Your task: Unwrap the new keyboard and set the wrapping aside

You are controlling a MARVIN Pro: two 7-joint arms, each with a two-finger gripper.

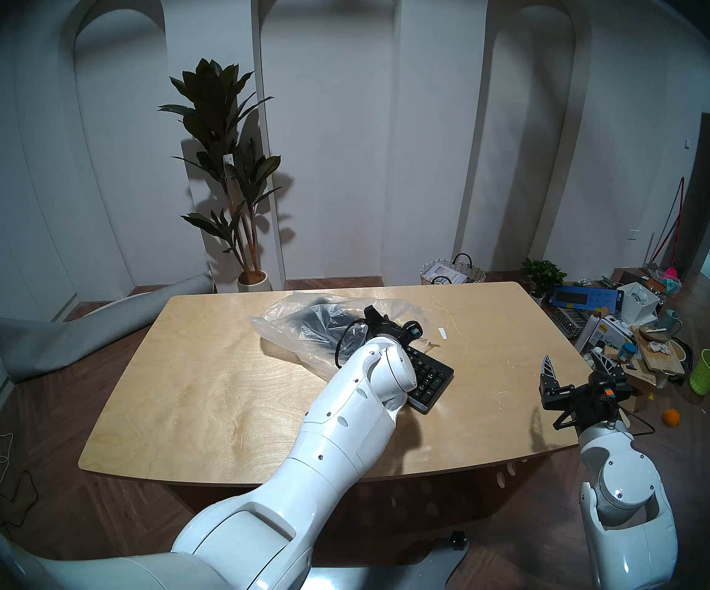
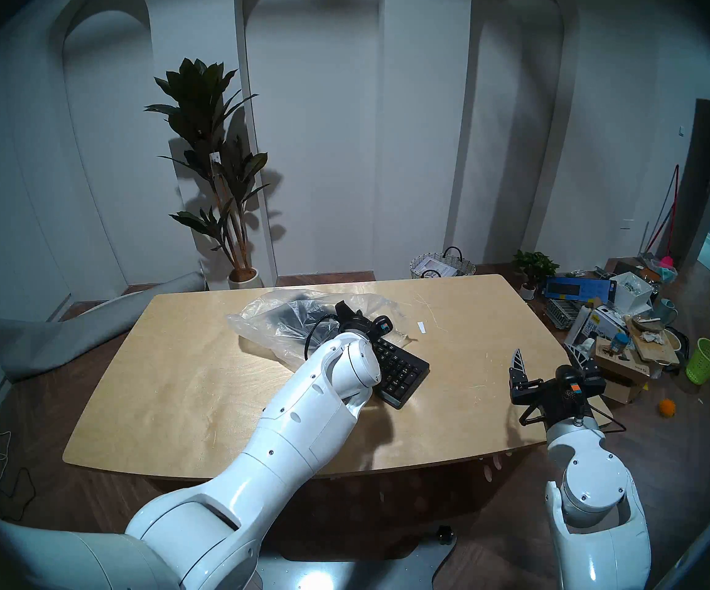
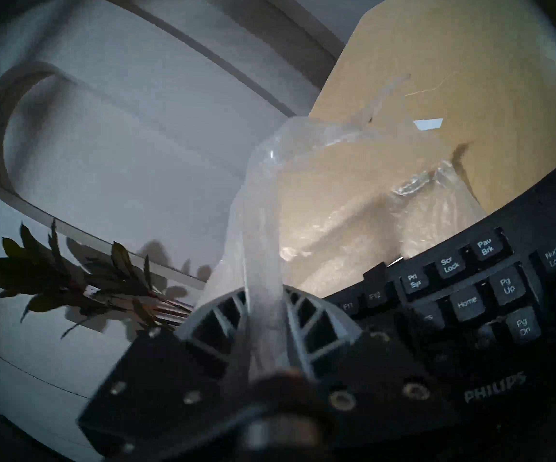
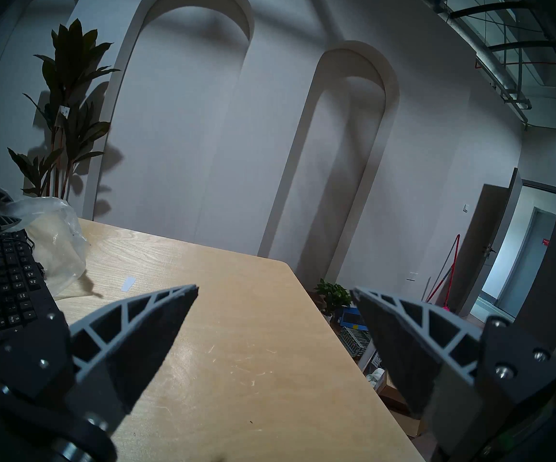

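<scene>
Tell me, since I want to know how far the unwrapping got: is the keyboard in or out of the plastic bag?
Partly out. The keyboard's numpad end lies bare on the table; its far end remains inside the plastic bag.
</scene>
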